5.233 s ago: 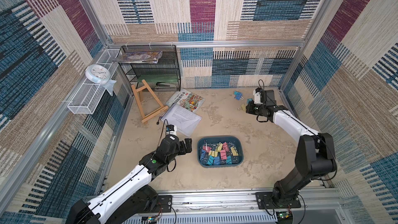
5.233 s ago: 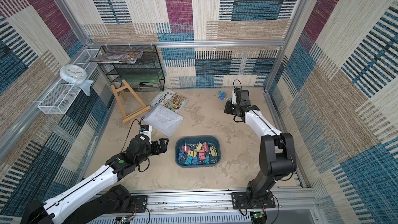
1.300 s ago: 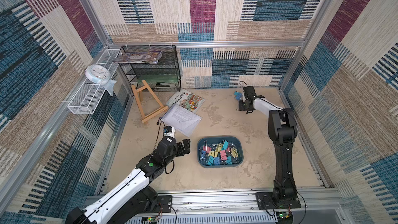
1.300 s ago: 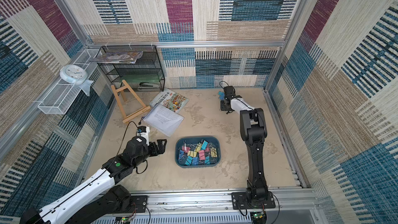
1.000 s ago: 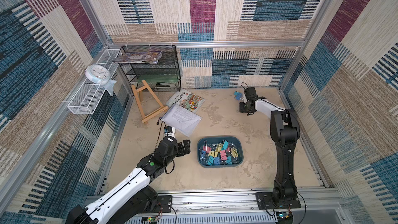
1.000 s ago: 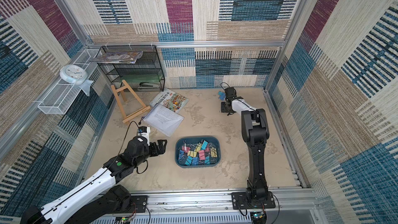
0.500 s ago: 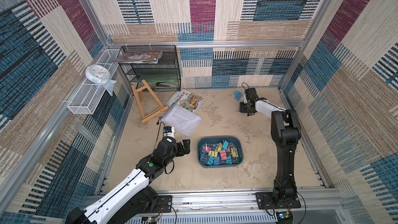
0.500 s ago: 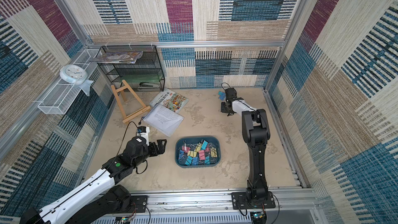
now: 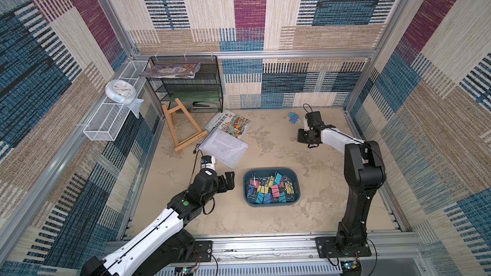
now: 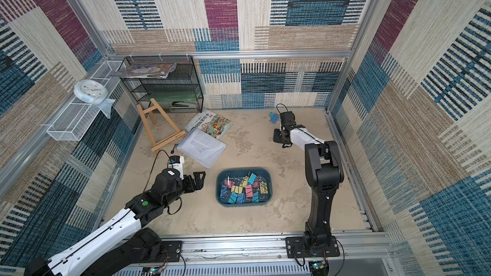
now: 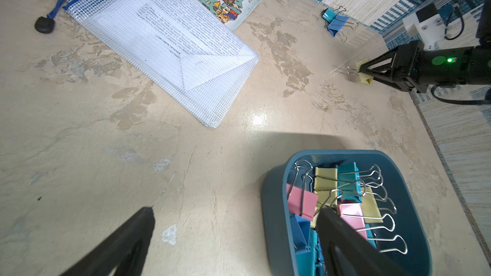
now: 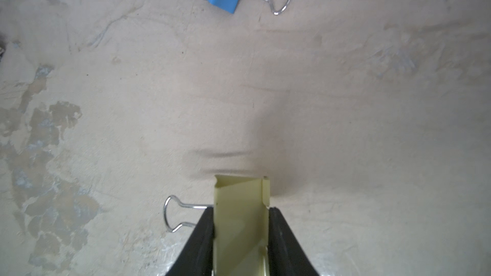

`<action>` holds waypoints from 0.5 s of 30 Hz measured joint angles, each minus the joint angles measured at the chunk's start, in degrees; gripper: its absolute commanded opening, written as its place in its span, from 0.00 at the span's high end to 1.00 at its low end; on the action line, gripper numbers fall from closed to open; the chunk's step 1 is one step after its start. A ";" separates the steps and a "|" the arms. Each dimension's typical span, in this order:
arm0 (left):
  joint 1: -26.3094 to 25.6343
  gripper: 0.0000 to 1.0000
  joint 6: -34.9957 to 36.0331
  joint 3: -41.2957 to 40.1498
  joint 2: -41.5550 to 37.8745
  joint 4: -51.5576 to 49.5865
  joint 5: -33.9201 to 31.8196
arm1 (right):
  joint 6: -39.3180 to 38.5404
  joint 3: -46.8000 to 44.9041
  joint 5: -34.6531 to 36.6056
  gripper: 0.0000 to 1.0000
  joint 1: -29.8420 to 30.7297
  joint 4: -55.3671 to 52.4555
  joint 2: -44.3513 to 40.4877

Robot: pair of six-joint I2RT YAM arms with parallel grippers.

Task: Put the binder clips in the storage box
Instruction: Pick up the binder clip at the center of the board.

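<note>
The dark teal storage box (image 9: 245, 195) (image 10: 218, 192) (image 11: 273, 208) sits on the floor near the front, holding several pastel binder clips (image 9: 269, 187) (image 10: 245, 187) (image 11: 326, 181). At the back right, my right gripper (image 9: 299, 138) (image 10: 276, 135) (image 12: 241, 209) is shut on a yellow binder clip (image 12: 240, 221) (image 11: 362, 79), low over the floor, with its wire handle sticking out sideways. Two blue binder clips (image 9: 293, 117) (image 10: 273, 117) (image 11: 333, 21) lie loose just beyond it by the back wall. My left gripper (image 9: 229, 180) (image 10: 199, 179) (image 11: 236, 213) stands open and empty just left of the box.
A mesh document pouch (image 9: 224, 144) and a picture book (image 9: 232, 124) lie on the floor behind the box. A wooden easel (image 9: 180, 128) and a black mesh rack (image 9: 188, 86) stand at the back left. A white wire tray (image 9: 106, 123) hangs on the left wall.
My right gripper's jaws have closed on the yellow clip over the last second, the arm shifting a little to the right. The left arm has stayed almost still, gripper open.
</note>
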 measured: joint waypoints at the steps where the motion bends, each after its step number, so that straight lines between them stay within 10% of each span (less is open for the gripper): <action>1: 0.00 0.01 0.00 0.00 0.00 0.00 0.00 | 0.26 -0.81 -0.37 0.71 0.13 0.33 -0.81; 15: 0.00 0.00 -0.02 0.00 -0.52 -0.09 0.00 | 4.37 -10.62 -3.43 0.71 3.30 3.32 -12.20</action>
